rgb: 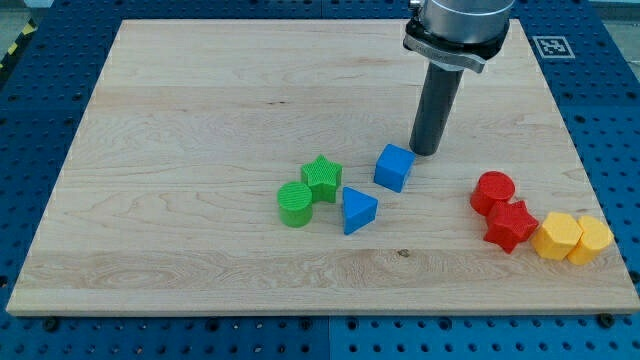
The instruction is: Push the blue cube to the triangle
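The blue cube (pixel 394 167) sits near the middle of the wooden board (pixel 200 120). The blue triangle (pixel 358 210) lies just below and to the left of it, a small gap apart. My tip (pixel 424 153) rests on the board right beside the cube's upper right edge, touching it or nearly so. The dark rod rises from there to the arm at the view's top.
A green star (pixel 322 177) and a green cylinder (pixel 295 204) lie just left of the triangle. At the view's right, a red cylinder (pixel 493 191), a red star (pixel 511 225) and two yellow blocks (pixel 572 238) sit close together near the board's edge.
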Controlling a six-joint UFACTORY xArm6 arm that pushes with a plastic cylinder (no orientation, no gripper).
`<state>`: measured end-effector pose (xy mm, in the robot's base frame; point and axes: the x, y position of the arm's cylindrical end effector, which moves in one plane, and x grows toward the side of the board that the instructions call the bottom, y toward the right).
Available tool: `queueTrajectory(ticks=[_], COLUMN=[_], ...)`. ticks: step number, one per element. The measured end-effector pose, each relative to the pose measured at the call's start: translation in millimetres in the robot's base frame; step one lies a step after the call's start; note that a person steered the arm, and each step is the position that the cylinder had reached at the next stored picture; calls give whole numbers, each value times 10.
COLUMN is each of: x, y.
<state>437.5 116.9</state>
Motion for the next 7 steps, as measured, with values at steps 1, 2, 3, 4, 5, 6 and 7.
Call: queueTrajectory(ticks=[1, 2, 3, 4, 5, 6, 7], x=[180, 400, 454, 454, 469, 469, 97], y=[-89, -256, -288, -434, -649, -649, -570])
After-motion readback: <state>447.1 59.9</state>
